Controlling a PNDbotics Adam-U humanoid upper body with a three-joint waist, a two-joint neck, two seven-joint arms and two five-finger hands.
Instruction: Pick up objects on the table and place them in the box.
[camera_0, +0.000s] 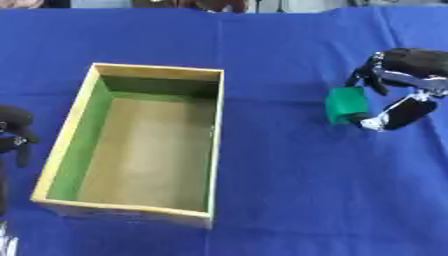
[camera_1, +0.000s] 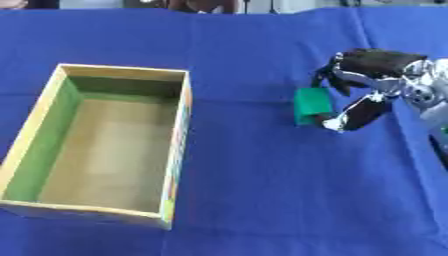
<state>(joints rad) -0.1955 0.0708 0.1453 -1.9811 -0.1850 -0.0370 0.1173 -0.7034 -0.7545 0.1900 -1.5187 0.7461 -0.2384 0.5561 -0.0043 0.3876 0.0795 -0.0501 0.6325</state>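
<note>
A green block (camera_0: 345, 104) sits at the right of the blue table. My right hand (camera_1: 372, 67) comes in from the right and is curled round it, fingers above and thumb (camera_1: 354, 116) below. An open wooden box (camera_0: 137, 143) with a green inner wall on its left side stands left of centre, and nothing shows inside it. My left hand (camera_0: 15, 131) hangs at the left edge beside the box, with its fingers curled and nothing in them.
A blue cloth (camera_0: 289, 190) covers the whole table. Dark shapes show along the far edge, away from the work.
</note>
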